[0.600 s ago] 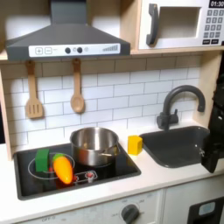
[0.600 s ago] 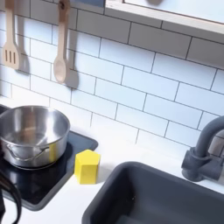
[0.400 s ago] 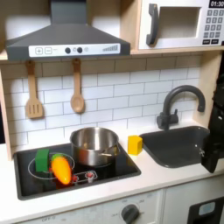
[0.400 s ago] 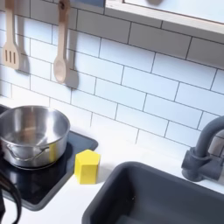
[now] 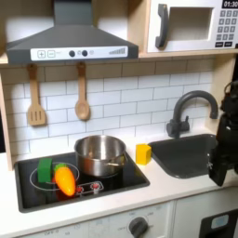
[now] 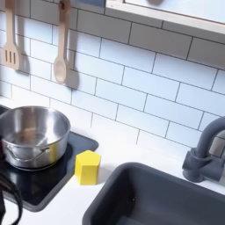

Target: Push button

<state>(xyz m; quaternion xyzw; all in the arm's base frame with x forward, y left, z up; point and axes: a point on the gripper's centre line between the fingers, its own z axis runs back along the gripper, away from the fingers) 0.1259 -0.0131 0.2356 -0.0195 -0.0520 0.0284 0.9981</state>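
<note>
Pincer (image 5: 220,174) above sink (image 5: 186,153), opening unclear.

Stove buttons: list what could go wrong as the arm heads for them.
1. The arm sits at the first exterior view's right edge, over the sink; reaching the red buttons on the stove front probably means passing in front of the faucet and yellow block.
2. The pot and orange item crowd the buttons, so a sweep may knock them.
</note>
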